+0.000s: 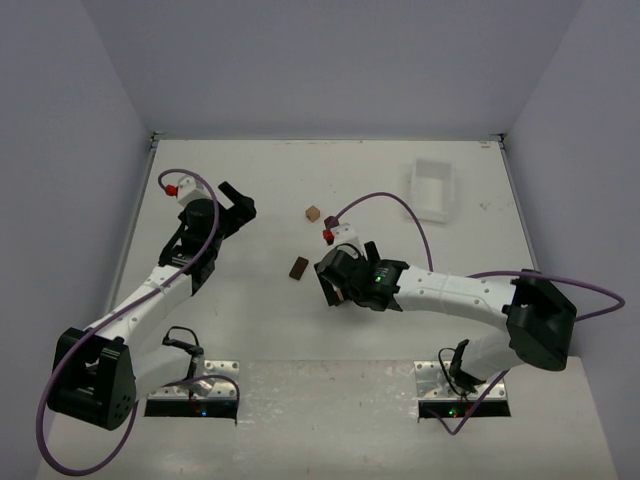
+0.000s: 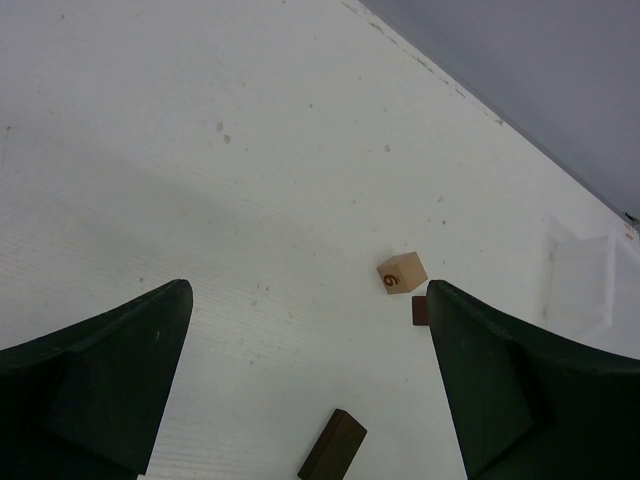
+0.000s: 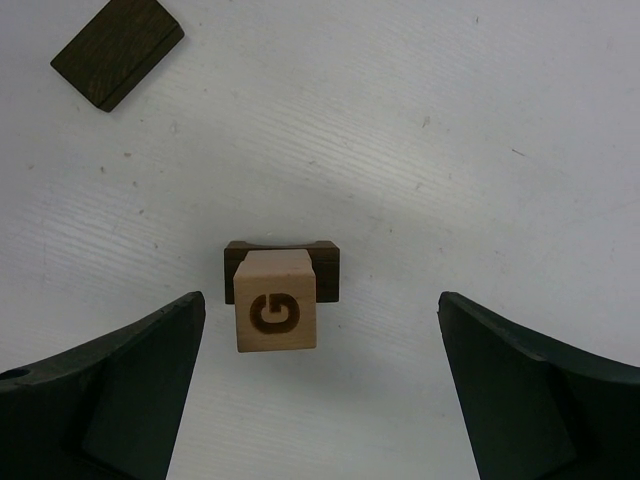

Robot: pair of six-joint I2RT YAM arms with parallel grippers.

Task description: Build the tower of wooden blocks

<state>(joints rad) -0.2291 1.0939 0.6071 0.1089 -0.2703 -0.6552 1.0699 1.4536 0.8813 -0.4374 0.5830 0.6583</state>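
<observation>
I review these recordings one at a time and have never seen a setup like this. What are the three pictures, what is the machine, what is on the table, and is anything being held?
The overhead picture shows two robot arms bolted at the near edge of a white table. The other two pictures come from a camera on each wrist, looking past that arm's own two dark fingers.

The left gripper and the right gripper are both open, and neither holds anything.

In the right wrist view, a light tan block marked G stands on a dark brown block, the start of the tower. A dark flat block lies loose nearby. The left wrist sees the same loose block from farther off, with another tan block and a small dark one. A white plastic tray sits toward the far right.
</observation>
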